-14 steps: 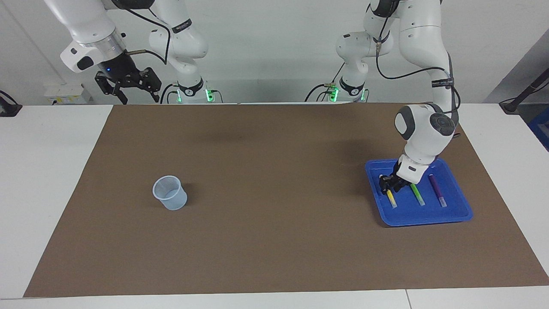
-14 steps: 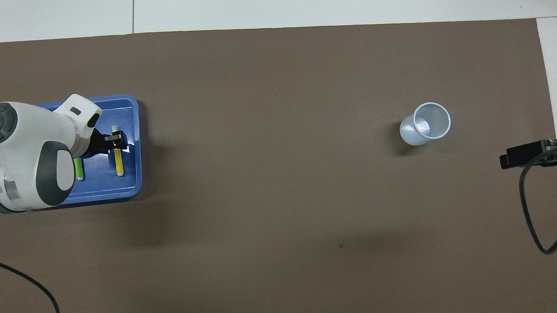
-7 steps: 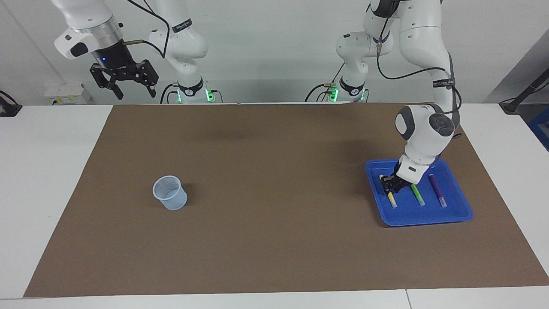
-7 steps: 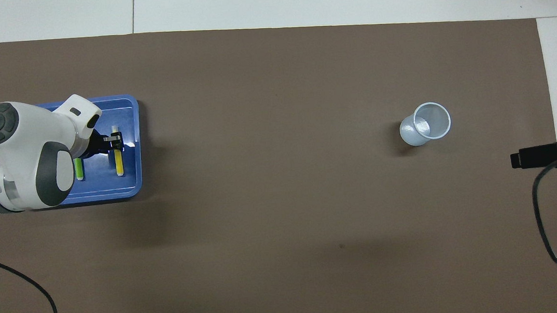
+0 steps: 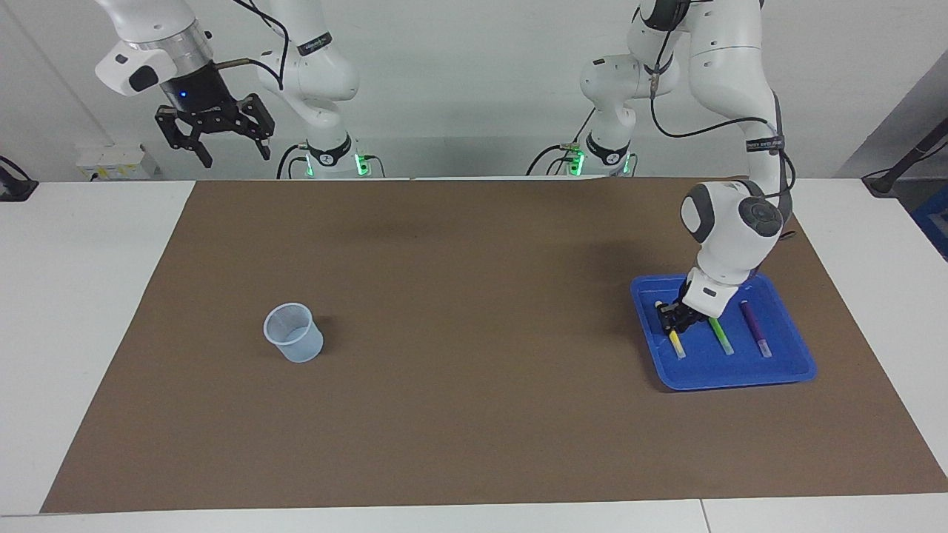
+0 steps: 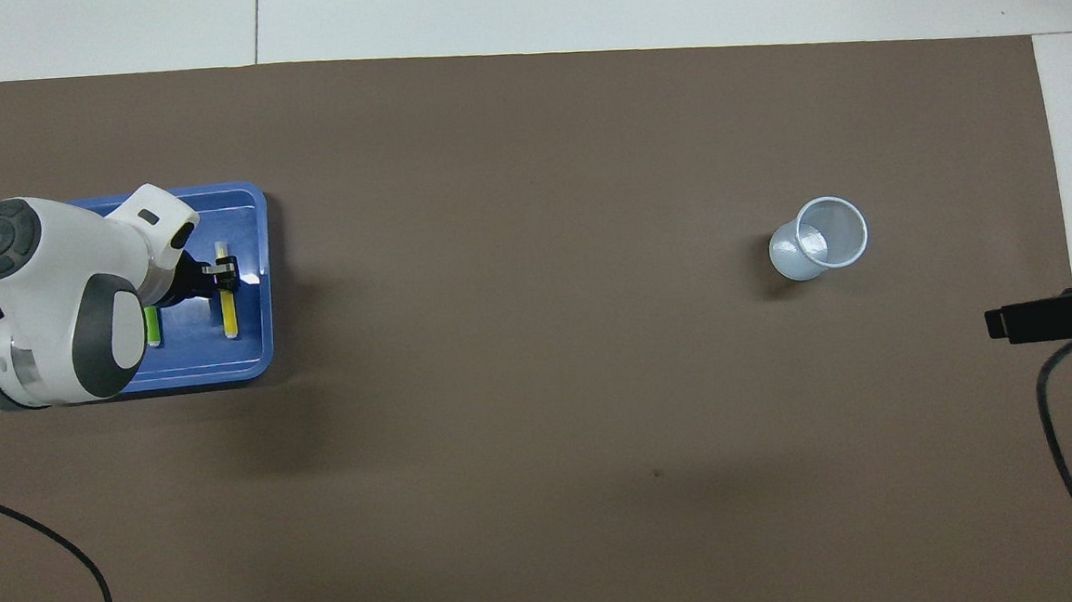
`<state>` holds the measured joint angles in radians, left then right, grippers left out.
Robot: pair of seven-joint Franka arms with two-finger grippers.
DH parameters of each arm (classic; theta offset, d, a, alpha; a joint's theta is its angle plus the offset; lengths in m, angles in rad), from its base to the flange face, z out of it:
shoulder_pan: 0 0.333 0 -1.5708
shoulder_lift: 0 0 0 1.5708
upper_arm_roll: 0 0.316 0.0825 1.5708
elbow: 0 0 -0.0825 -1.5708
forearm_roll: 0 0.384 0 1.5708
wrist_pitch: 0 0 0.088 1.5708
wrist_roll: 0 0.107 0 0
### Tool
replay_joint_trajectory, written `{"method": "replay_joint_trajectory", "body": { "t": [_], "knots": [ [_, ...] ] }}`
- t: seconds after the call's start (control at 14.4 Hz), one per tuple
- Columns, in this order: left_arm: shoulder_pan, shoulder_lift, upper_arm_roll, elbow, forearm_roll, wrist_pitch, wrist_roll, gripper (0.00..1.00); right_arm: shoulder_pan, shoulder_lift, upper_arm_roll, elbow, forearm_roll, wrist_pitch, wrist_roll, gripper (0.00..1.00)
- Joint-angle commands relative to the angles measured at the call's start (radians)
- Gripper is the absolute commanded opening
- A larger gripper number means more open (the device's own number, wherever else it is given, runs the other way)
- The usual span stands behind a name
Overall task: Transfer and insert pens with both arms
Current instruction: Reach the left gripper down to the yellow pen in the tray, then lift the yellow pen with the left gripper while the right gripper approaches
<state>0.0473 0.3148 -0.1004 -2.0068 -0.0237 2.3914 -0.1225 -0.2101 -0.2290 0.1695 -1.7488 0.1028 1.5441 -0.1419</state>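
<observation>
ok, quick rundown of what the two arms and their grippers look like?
Both arms are glossy white jointed shells with dark grey round joint caps, seen on the left arm, and black bands with white lettering. Loose black cables run along each. The right arm has a silver wrist ring. The right gripper and left gripper are black, linkage-style. Bases glow green.

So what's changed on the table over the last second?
The left claw has closed in on the yellow pen in the blue tray. The right claw, open, has lifted higher. The green pen, purple pen and cup haven't moved.
</observation>
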Motion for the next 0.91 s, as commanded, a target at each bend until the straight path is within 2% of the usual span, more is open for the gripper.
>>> {"method": "replay_joint_trajectory", "body": {
  "t": [0.0, 0.07, 0.21, 0.42, 0.49, 0.63, 0.84],
  "knots": [
    [-0.012, -0.011, 0.008, -0.032, 0.015, 0.022, -0.002, 0.29, 0.003, -0.026, 0.010, -0.020, -0.008, -0.010, -0.036, 1.00],
    [-0.012, -0.010, 0.008, -0.033, 0.015, 0.023, -0.002, 0.21, 0.003, -0.027, 0.010, -0.024, -0.006, -0.010, -0.036, 1.00],
    [-0.012, -0.011, 0.008, -0.033, 0.015, 0.023, -0.002, 0.00, 0.002, -0.044, 0.010, -0.053, 0.000, 0.001, -0.045, 1.00],
    [0.002, -0.010, 0.008, -0.018, 0.015, 0.005, 0.009, 0.00, 0.003, -0.052, 0.010, -0.104, 0.024, 0.048, -0.102, 1.00],
    [0.008, -0.008, 0.008, 0.003, 0.015, -0.009, 0.029, 0.00, 0.002, -0.052, 0.010, -0.121, 0.075, 0.057, -0.099, 1.00],
    [0.040, 0.000, 0.008, 0.090, 0.016, -0.078, 0.049, 0.00, 0.005, -0.052, 0.010, -0.165, 0.101, 0.082, -0.085, 1.00],
    [0.063, -0.017, 0.008, 0.190, 0.011, -0.214, 0.075, 0.00, 0.069, -0.038, 0.010, -0.236, 0.103, 0.191, -0.024, 1.00]
  ]
}}
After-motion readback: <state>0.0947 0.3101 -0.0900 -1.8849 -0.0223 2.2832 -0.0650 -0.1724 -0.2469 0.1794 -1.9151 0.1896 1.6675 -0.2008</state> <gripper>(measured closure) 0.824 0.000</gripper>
